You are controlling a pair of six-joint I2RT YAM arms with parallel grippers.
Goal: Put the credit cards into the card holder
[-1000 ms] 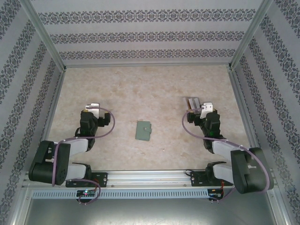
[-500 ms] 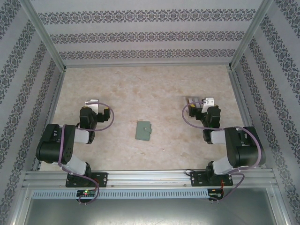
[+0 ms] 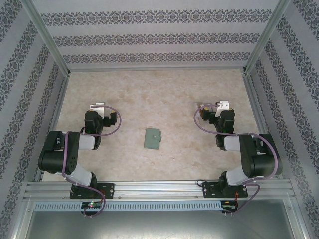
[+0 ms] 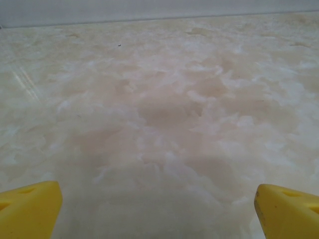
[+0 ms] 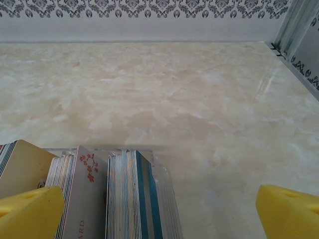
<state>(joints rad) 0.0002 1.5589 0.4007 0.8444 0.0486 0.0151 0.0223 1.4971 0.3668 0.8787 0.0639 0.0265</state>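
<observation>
Patterned wallpaper panels (image 3: pixel 159 35) in a metal frame close in three sides of a pale, marble-look table (image 3: pixel 159 89). Two black arms are bolted to the rail at its near edge. The left arm (image 3: pixel 65 154) folds back on itself toward the table's left side, and the right arm (image 3: pixel 254 159) mirrors it on the right.

The left gripper (image 3: pixel 97 107) sits low over bare tabletop with its jaws spread wide and nothing between them. In the left wrist view the gripper (image 4: pixel 159 211) shows its yellow fingertips (image 4: pixel 30 209) at the two bottom corners, with plain marble surface ahead.

The right gripper (image 3: pixel 222 106) is likewise wide open and grips nothing. From the right wrist, this gripper (image 5: pixel 159 214) hangs just behind a clear plastic rack (image 5: pixel 164 199), which stands nearer its left fingertip (image 5: pixel 30 211) than its right.

The card holder (image 3: pixel 152 139), a small sage-green wallet with a little tab on one edge, lies flat near the middle of the table. It is between the two arms and well apart from both grippers.

The credit cards (image 5: pixel 124 194) stand on edge in tight rows in the rack. Blue, tan and whitish edges are visible, and one card bears a red floral sprig. From above, the cards (image 3: pixel 204 110) sit just beside the right gripper, far from the wallet.
</observation>
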